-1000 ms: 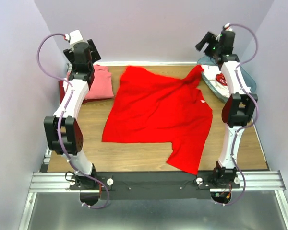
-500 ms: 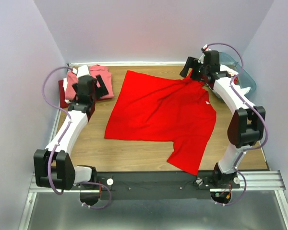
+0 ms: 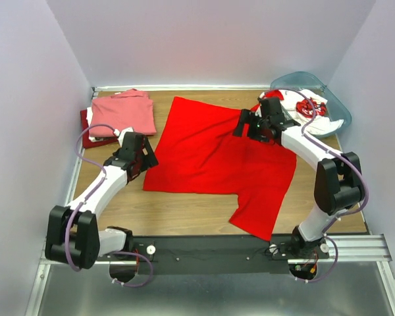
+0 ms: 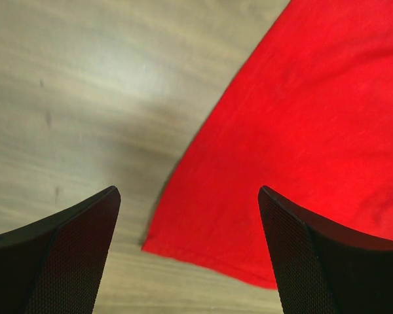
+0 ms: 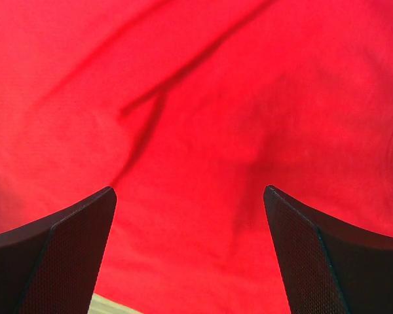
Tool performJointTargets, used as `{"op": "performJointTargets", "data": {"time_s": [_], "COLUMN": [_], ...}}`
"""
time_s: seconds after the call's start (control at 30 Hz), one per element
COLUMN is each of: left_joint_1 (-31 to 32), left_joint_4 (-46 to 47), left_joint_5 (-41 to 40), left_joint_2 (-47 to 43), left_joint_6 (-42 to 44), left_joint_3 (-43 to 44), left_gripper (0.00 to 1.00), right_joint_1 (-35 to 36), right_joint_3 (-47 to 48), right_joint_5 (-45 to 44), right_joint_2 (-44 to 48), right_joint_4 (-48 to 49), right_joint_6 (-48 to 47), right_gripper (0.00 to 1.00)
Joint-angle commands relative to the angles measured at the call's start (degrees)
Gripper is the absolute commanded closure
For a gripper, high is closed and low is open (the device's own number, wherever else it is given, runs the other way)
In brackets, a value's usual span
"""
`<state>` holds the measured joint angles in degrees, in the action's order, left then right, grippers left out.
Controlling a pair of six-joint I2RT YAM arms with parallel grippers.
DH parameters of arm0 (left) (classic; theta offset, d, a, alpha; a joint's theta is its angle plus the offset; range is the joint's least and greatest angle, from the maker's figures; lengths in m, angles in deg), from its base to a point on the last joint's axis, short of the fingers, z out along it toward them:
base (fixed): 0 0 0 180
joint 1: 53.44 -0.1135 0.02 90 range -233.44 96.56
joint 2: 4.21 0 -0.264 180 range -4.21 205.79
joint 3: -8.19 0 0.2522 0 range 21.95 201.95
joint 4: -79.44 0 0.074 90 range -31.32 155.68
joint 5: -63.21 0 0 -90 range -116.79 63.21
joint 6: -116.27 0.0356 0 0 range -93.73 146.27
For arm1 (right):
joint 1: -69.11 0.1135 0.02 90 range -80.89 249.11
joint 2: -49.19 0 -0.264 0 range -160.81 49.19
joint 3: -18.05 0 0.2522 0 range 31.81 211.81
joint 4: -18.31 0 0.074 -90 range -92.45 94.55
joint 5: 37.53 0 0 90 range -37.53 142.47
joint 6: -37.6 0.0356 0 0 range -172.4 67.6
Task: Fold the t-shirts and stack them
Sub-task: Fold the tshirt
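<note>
A bright red t-shirt point(image 3: 217, 158) lies spread on the wooden table. A folded salmon-pink shirt point(image 3: 123, 112) rests on a darker red one point(image 3: 87, 131) at the back left. A white shirt with red print point(image 3: 309, 107) lies in the teal bin. My left gripper point(image 3: 145, 160) is open and empty, low over the red shirt's near left corner point(image 4: 183, 239). My right gripper point(image 3: 245, 125) is open and empty, low over the red shirt's upper right part point(image 5: 196, 163).
The translucent teal bin point(image 3: 329, 99) stands at the back right corner. Purple walls close in the table on three sides. A metal rail point(image 3: 210, 247) runs along the near edge.
Both arms have come down from raised poses to the table. The left gripper moved toward the shirt's left corner, the right one onto the shirt's upper right. The shirt has flattened slightly.
</note>
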<state>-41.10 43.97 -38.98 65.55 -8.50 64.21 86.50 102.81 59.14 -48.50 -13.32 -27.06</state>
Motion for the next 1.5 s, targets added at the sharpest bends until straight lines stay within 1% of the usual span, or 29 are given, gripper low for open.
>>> {"op": "performJointTargets", "data": {"time_s": [0.0, 0.13, 0.23, 0.4, 0.47, 0.63, 0.7, 0.9, 1.1, 1.13, 1.23, 1.3, 1.37, 1.47], "left_joint_1": [2.7, 6.2, 6.9, 8.4, 9.0, 10.6, 11.0, 11.2, 11.2, 11.2, 11.1, 11.1, 11.1, 11.1], "left_joint_4": [-5.6, -6.9, -7.3, -9.8, -10.5, -12.6, -12.0, -13.7, -12.7, -12.5, -11.9, -11.6, -11.3, -11.2], "left_joint_5": [-2.9, -3.5, -3.1, -5.4, -6.3, -7.6, -6.7, -9.3, -8.9, -8.9, -9.1, -9.2, -9.3, -9.6], "left_joint_2": [3.1, 4.2, 3.8, 2.8, 2.3, 4.3, 4.9, 5.4, 7.6, 8.3, 9.2, 9.3, 9.2, 9.2], "left_joint_6": [-4.2, -6.4, -7.8, -10.8, -12.3, -16.5, -17.2, -20.4, -21.3, -21.4, -21.7, -21.8, -21.8, -21.7], "left_joint_3": [-0.4, -0.4, -1.1, -1.1, -1.5, -3.1, -3.8, -3.0, -3.5, -3.8, -3.9, -4.0, -4.3, -4.6], "left_gripper": [0.07, 0.06, 0.07, 0.07, 0.10, 0.12, 0.16, 0.20, 0.26, 0.29, 0.30, 0.32, 0.36, 0.38], "right_joint_1": [1.8, 5.1, 6.2, 7.3, 7.8, 8.5, 8.6, 8.7, 8.6, 8.7, 8.7, 8.6, 8.7, 8.7], "right_joint_3": [-3.5, -4.7, -4.3, -2.1, -0.8, 1.0, 1.4, 1.3, 1.0, 1.0, 1.3, 1.7, 2.0, 2.1], "right_joint_5": [-1.8, -2.8, -3.1, -3.8, -4.1, -4.2, -4.2, -4.2, -4.4, -4.4, -4.4, -4.5, -4.6, -4.7], "right_joint_2": [1.6, -1.3, -3.6, -7.5, -9.1, -11.2, -11.6, -12.3, -12.8, -12.9, -13.4, -13.7, -14.7, -15.6], "right_joint_4": [1.3, 2.4, 2.7, 2.8, 2.8, 2.8, 2.8, 2.8, 2.9, 3.0, 3.1, 3.1, 3.1, 3.1], "right_joint_6": [3.0, 3.6, 4.0, 4.8, 4.9, 6.0, 6.2, 5.9, 6.2, 6.2, 6.2, 6.0, 5.9, 5.9], "right_gripper": [0.00, 0.00, 0.00, 0.00, 0.00, 0.00, 0.00, 0.00, 0.00, 0.00, 0.00, 0.00, 0.00, 0.00]}}
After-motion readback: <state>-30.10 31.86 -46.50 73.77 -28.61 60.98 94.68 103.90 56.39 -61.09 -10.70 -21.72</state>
